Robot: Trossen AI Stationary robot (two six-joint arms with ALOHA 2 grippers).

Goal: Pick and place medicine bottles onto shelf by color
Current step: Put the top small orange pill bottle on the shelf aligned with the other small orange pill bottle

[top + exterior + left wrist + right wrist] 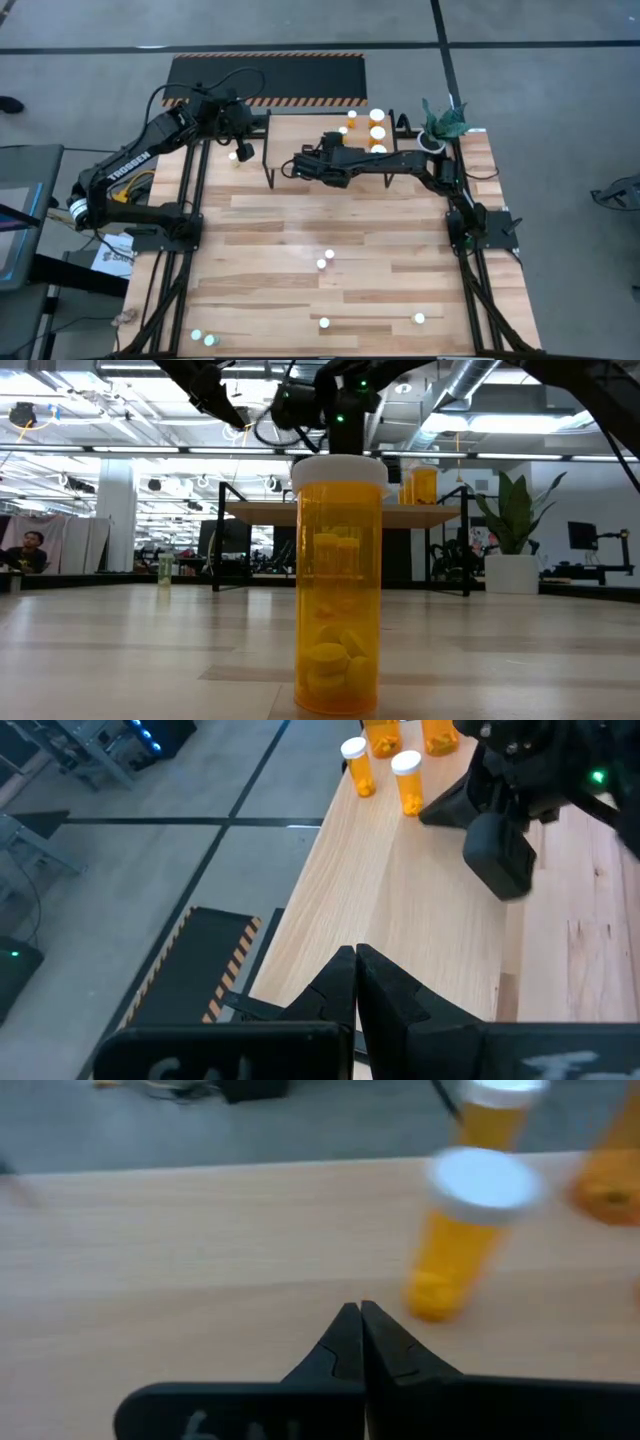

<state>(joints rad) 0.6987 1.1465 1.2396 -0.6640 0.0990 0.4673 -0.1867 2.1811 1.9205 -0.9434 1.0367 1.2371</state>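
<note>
Right gripper | fingers together, empty, over shelf at 12 o'clock | orange pill bottles grouped at 1 o'clock end, likely colour-sorted | left gripper pinched together, empty, at 11 o'clock | remaining bottles loose around 6 o'clock

White "TROSSEN" lettering along the left arm, no other legible text

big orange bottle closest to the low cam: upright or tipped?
Upright. The orange bottle stands on its base on the tabletop, white cap on top, pills settled at the bottom.
</note>
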